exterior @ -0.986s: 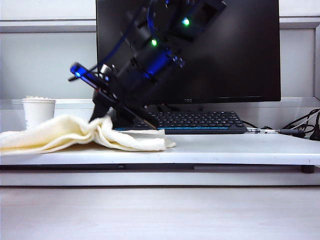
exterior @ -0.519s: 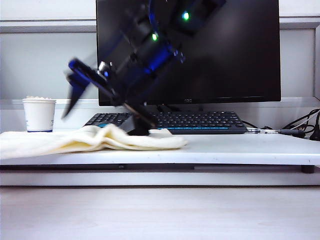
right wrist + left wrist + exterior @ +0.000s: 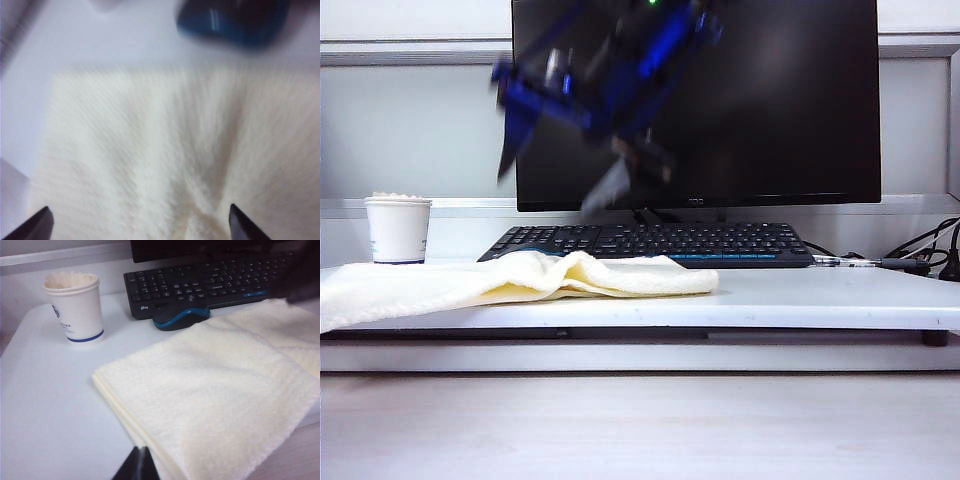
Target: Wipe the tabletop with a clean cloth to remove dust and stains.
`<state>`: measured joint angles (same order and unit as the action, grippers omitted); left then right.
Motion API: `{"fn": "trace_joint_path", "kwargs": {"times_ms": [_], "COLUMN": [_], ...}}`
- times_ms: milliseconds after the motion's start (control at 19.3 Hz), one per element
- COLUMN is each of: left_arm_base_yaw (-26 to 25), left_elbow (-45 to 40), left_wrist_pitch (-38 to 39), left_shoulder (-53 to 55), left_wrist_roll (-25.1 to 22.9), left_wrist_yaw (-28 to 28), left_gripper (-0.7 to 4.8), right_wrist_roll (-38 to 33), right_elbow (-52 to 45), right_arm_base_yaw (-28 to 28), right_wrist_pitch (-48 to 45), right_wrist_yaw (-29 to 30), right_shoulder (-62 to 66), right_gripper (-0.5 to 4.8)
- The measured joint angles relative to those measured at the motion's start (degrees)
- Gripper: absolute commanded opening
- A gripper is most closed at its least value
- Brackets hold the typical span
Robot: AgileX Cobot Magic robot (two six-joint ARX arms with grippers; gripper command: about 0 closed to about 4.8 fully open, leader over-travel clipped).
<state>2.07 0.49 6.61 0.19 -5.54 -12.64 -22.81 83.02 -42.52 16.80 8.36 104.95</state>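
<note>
Your right end effector (image 3: 137,225) has just let go, fingers spread, and lifted toward twelve o'clock; the rumpled cream-yellow towel cloth (image 3: 520,283) lies released on the flat white desk (image 3: 820,295). Left end effector (image 3: 136,467): can't tell.

- The exterior view is bright and evenly lit; the tabletop (image 3: 820,290) and wall look washed pale.
- A thin dark shadow runs under the tabletop's front edge.
- The right gripper (image 3: 555,150), raised before the monitor (image 3: 770,100), is smeared by motion blur, its open fingers mere streaks.
- The right wrist view is soft all over: the cloth (image 3: 165,150) has streaked texture and the mouse (image 3: 232,20) is a blur.
- The left wrist view is sharper, with soft, faint shadows beside the cup (image 3: 75,305).
</note>
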Motion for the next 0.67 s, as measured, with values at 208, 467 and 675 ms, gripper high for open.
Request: {"fn": "trace_joint_path", "kwargs": {"times_ms": [208,467,675], "left_arm_base_yaw": [0.02,0.0,0.02], "left_elbow": [0.0,0.0,0.0], "left_wrist_pitch": [-0.02,-1.05,-1.68], "left_shoulder": [0.0,0.0,0.0], "left_wrist_roll": [-0.02,-0.02,-0.02], "left_wrist_yaw": [0.02,3.32,3.87], "left_gripper": [-0.05,-0.05,-0.05], "right_wrist_roll": [2.93,10.49,11.98], "right_elbow": [0.0,-1.07,-8.61], "right_arm_base_yaw": [1.22,2.49,7.37], "right_wrist_pitch": [1.31,3.34,2.25], "right_wrist_yaw": [-4.22,-13.68,-15.93], "right_shoulder": [-4.42,-12.72,-21.75], "right_gripper": [4.58,3.98,3.95]}}
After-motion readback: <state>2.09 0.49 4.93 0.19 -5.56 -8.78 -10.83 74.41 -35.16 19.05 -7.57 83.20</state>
